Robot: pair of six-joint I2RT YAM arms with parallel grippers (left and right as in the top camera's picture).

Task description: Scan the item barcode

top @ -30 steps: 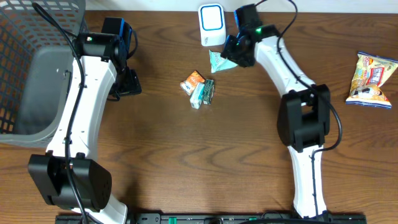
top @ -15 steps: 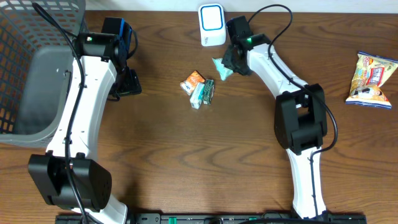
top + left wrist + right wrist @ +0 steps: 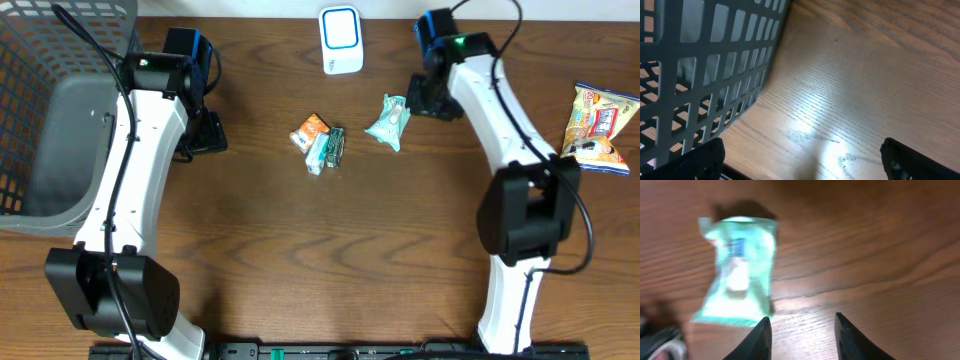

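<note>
A pale green packet point(image 3: 388, 122) lies flat on the wooden table, right of centre. In the right wrist view the green packet point(image 3: 740, 270) shows a small blue printed patch on top. My right gripper point(image 3: 415, 100) hovers just right of it, open, and only bare wood shows between the fingers of the right gripper point(image 3: 803, 317). The white and blue scanner point(image 3: 341, 40) stands at the back edge. My left gripper point(image 3: 205, 135) is open beside the basket, and the left gripper point(image 3: 802, 160) has nothing in it.
A grey mesh basket point(image 3: 40, 110) fills the far left, and its basket wall point(image 3: 705, 75) is close to the left fingers. Small orange and green packets point(image 3: 320, 140) lie mid-table. A yellow snack bag point(image 3: 598, 128) lies at the right edge.
The right arm swung away from the scanner to the right. The green packet it carried now lies loose on the table. The left arm has not moved.
</note>
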